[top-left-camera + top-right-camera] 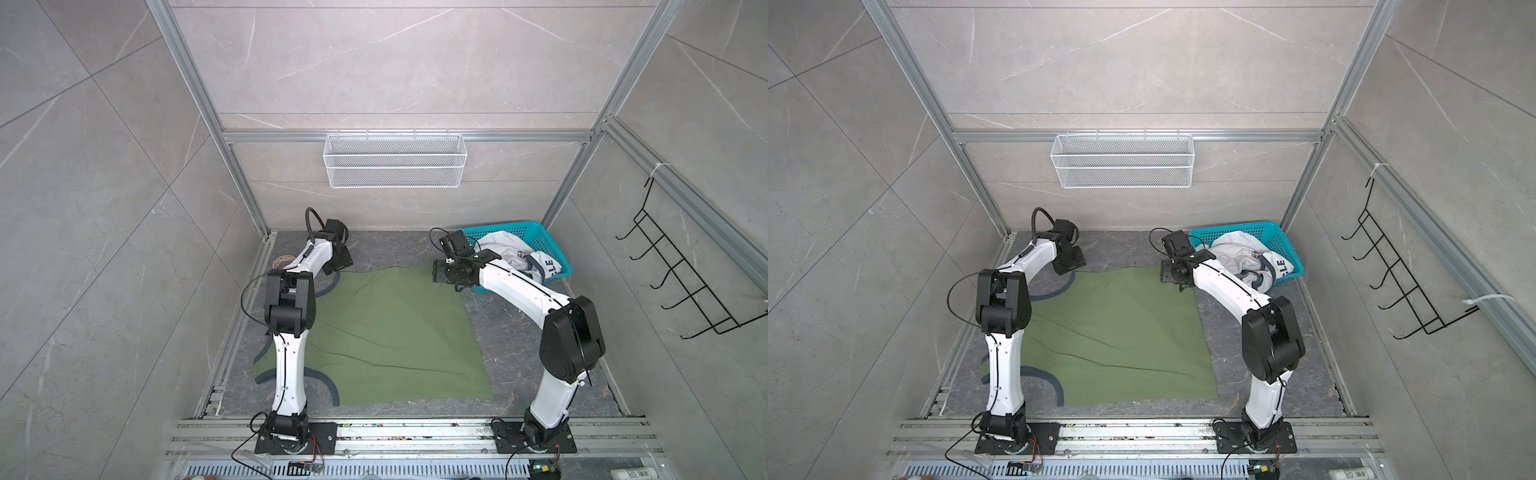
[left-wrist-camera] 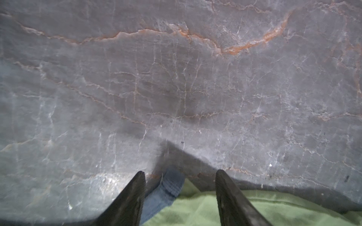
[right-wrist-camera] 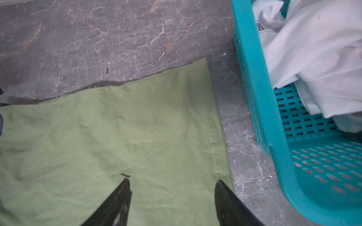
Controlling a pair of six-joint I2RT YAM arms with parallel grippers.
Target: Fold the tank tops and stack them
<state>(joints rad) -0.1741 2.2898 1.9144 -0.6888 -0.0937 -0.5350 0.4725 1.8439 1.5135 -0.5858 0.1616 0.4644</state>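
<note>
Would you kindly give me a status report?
Left claw open at strap of olive top; right claw open over its hem corner. White top crumpled in teal basket. Nothing blocking.

Both top views are bright, evenly lit and sharp, bowed at edges. Wrist views are dimmer, soft; fingers (image 2: 129,199) blurred, shadowed.

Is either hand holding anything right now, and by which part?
Nothing yet. The left hand, open, straddles the blue-grey strap of the olive green cloth tank top; the right hand hangs open over its hem.
</note>
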